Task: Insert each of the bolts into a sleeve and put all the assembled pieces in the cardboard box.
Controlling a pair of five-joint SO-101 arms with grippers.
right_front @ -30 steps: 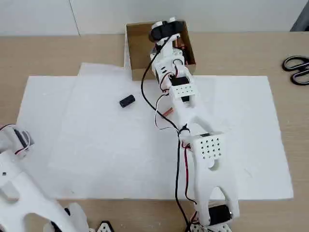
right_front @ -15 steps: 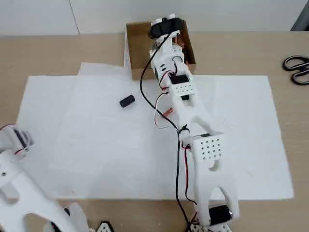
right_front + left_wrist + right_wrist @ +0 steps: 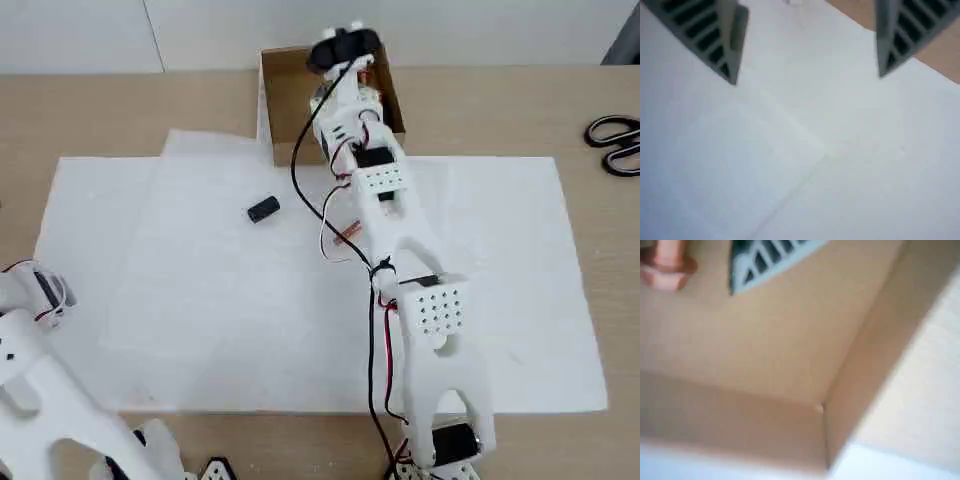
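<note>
My right gripper [image 3: 347, 82] hangs over the cardboard box [image 3: 277, 100] at the back of the table. Its wrist view looks down into a corner of the box [image 3: 790, 350], with one grey finger [image 3: 765, 260] and the copper head of a bolt [image 3: 665, 265] right beside it. A black sleeve [image 3: 263, 209] lies on the white sheet [image 3: 180, 300], left of the right arm. A small copper piece [image 3: 346, 237] peeks out beside that arm. My left gripper [image 3: 807, 50] is open above bare sheet near the front left.
Scissors [image 3: 615, 140] lie at the far right on the wooden table [image 3: 100, 110]. The right arm stretches from the front edge across the sheet's middle to the box. The left arm's white body [image 3: 40, 400] sits at the front left corner.
The right arm has stretched farther back, carrying its gripper deeper over the box. The left arm has shifted slightly toward the front. The sleeve has not moved.
</note>
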